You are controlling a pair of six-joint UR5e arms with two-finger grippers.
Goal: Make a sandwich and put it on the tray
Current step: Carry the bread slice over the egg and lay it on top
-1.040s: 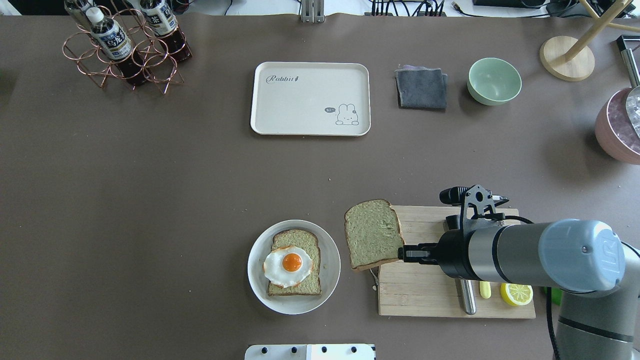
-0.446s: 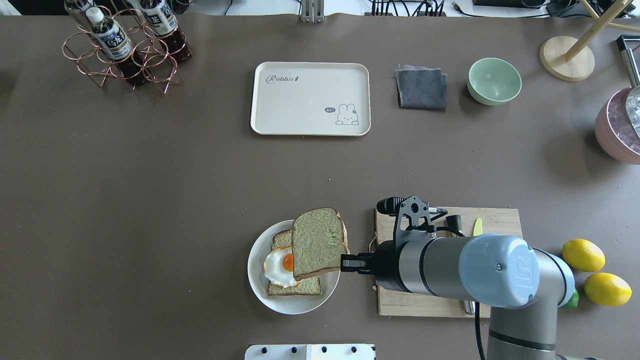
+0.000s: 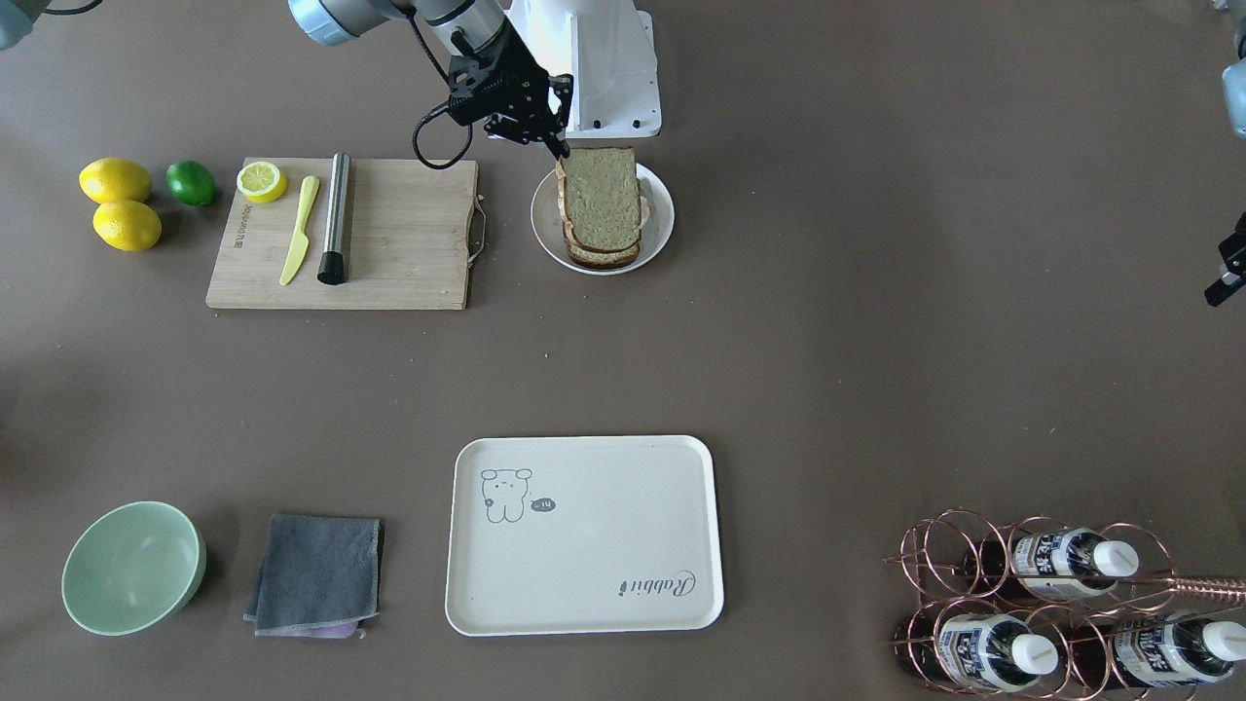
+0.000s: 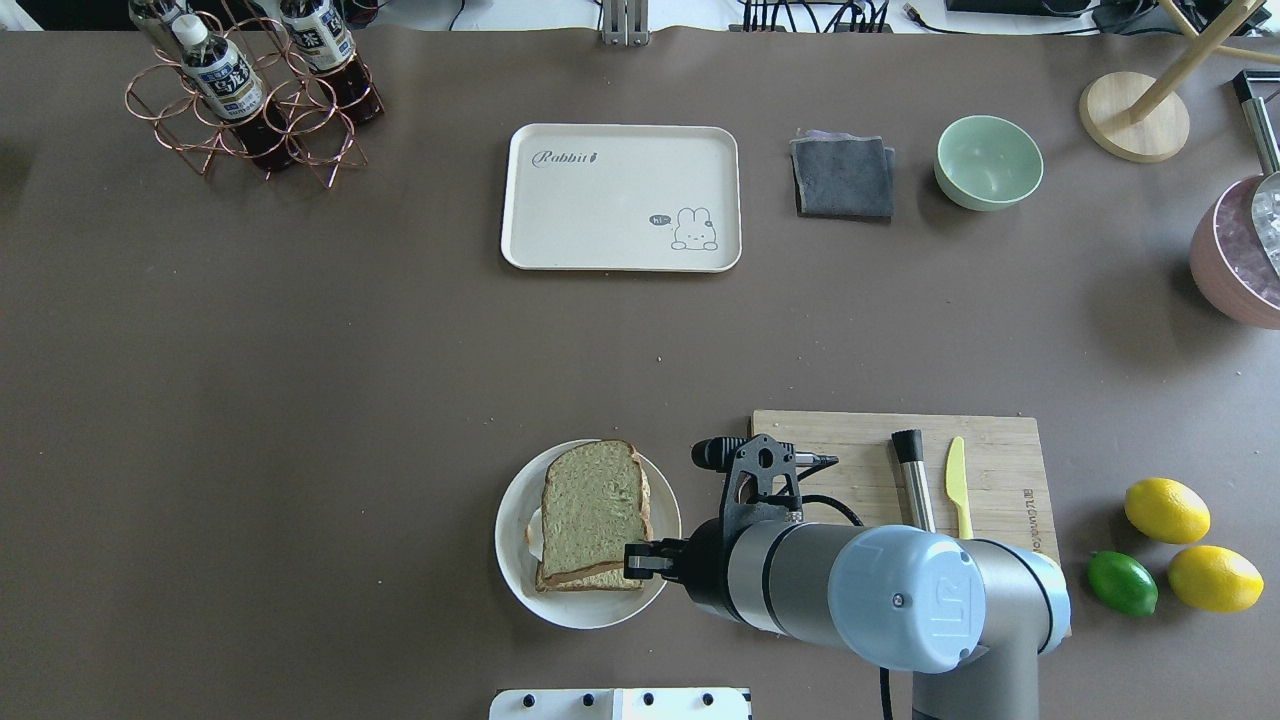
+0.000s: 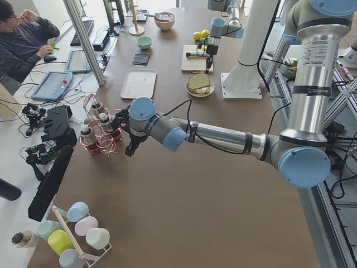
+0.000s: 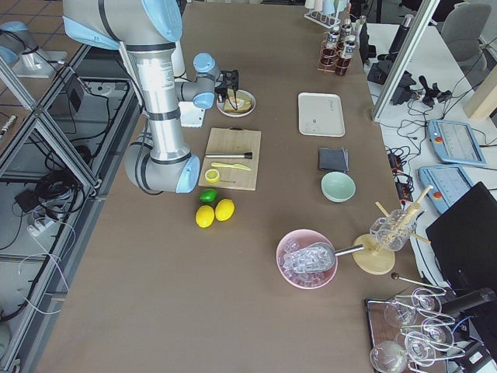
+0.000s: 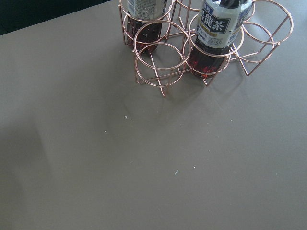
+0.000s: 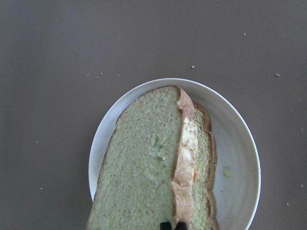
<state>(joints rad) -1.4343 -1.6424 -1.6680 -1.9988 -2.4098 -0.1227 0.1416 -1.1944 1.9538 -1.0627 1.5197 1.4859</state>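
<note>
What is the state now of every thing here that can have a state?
Right gripper: shut on the top slice.
Top slice: over the egg, gripped at its edge.
Egg: almost covered by the top slice.
Tray: nothing set on it yet.
Half lemon: cut face up.
Cloth: folded.
Bowl: upright.
Left gripper: cannot tell, open or shut.

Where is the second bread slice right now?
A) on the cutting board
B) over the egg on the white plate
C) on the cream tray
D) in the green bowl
B: the top slice lies over the egg on the plate, its corner in the right gripper; the tray holds no bread.
</note>
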